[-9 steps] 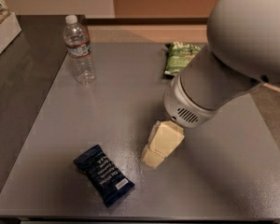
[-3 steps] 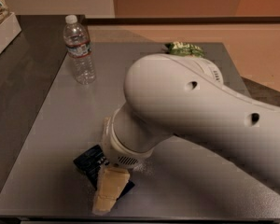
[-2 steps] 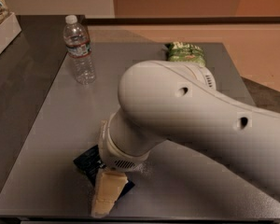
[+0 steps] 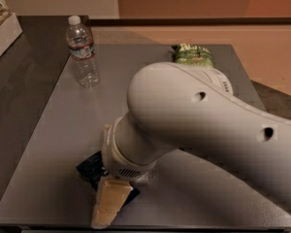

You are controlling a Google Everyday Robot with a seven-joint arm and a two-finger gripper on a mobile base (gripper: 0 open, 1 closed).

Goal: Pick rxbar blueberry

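Observation:
The rxbar blueberry [image 4: 89,169] is a dark navy-blue wrapper lying flat near the front left of the grey table [image 4: 63,130]. Only its left end and a small corner at its right show; the rest is hidden under my gripper. My gripper [image 4: 108,204] is low over the bar, right on top of it near the table's front edge. My big white arm [image 4: 199,125] reaches in from the right and covers much of the table's middle. I cannot see if the gripper touches the bar, but it is open and does not hold it.
A clear water bottle [image 4: 82,52] stands upright at the back left. A green chip bag [image 4: 192,53] lies at the back, partly behind my arm. A white box [image 4: 2,30] sits on the dark counter at far left.
Three seconds ago the gripper hung right of the bar; since then it has come down over it. In the last second it has hardly moved.

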